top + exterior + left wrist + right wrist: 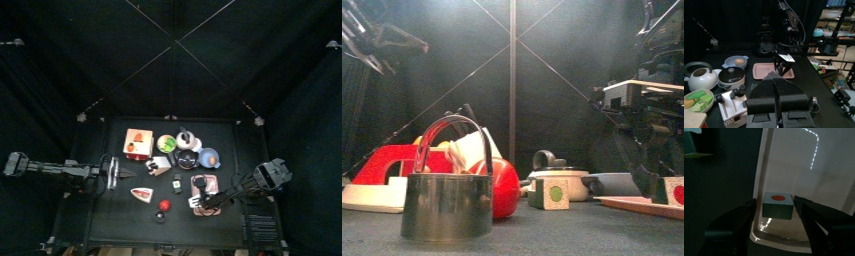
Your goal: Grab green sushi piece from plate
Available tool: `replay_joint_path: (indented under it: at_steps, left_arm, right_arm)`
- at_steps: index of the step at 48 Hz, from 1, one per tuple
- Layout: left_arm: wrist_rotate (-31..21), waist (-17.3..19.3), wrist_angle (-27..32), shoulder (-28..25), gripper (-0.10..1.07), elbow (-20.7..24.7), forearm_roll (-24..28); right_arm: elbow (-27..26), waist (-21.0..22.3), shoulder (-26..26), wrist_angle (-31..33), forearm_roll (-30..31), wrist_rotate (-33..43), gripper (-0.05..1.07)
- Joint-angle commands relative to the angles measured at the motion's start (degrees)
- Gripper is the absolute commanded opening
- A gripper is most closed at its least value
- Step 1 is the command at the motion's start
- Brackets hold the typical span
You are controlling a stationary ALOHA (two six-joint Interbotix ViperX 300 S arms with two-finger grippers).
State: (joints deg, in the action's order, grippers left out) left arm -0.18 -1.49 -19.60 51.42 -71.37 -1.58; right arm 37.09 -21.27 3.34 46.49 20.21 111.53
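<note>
Right claw (779, 210) straddles one red-centred sushi piece (777, 205) on one plate (791, 173).

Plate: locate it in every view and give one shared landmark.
Top: plate at the table's lower right.
Front: plate low at the right edge.
Left wrist: plate in the middle.
Right wrist: plate fills the middle.
Landmark: right claw astride the sushi piece on it.
</note>
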Motion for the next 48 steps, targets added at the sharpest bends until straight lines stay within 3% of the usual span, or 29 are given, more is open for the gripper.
replay_joint_path:
  at_steps: [1,19,48]
  left_arm:
    - [0.09,0.09,-0.18,-0.26,0.0,0.62,-0.09]
    - [0.09,0.09,-0.26,-0.26,0.0,0.62,-0.09]
    - [0.09,0.18,-0.18,-0.18,0.0,0.62,-0.09]
  right_arm:
    - [-0.53,0.26,-0.97,0.0,-0.09,0.09,0.85]
    - [-1.05,0.18,-1.67,0.18,0.09,0.0,0.63]
    - [-2.02,0.09,-2.37,0.88,1.32,0.0,0.62]
